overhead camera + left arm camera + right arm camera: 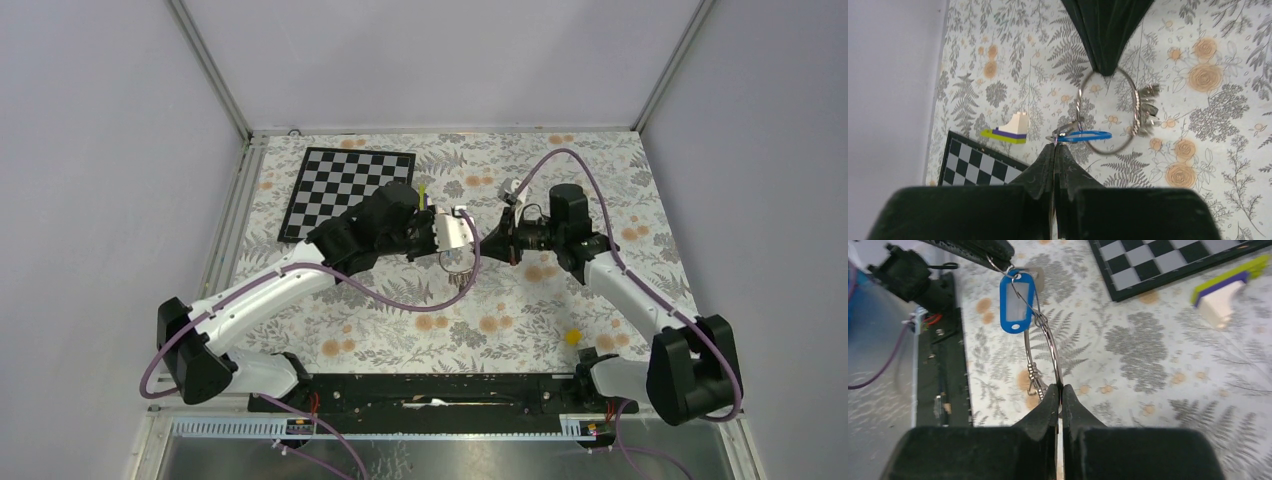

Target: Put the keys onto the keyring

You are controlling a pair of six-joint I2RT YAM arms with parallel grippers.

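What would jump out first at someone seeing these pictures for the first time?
Above the middle of the flowered table, the right gripper pinches the keyring, while the left gripper pinches the end of the blue key tag hanging at the ring. At the far left lies a checkerboard, with a small white, purple and lime block beside it.

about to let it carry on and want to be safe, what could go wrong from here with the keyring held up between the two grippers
1. The right gripper pinches the thin keyring wire only at its fingertips; a tug may make it slip or swivel.
2. The left gripper is shut on the blue key tag at the ring, so arms pulling apart could bend the wire.
3. All of it hangs above the table; a slip drops it.
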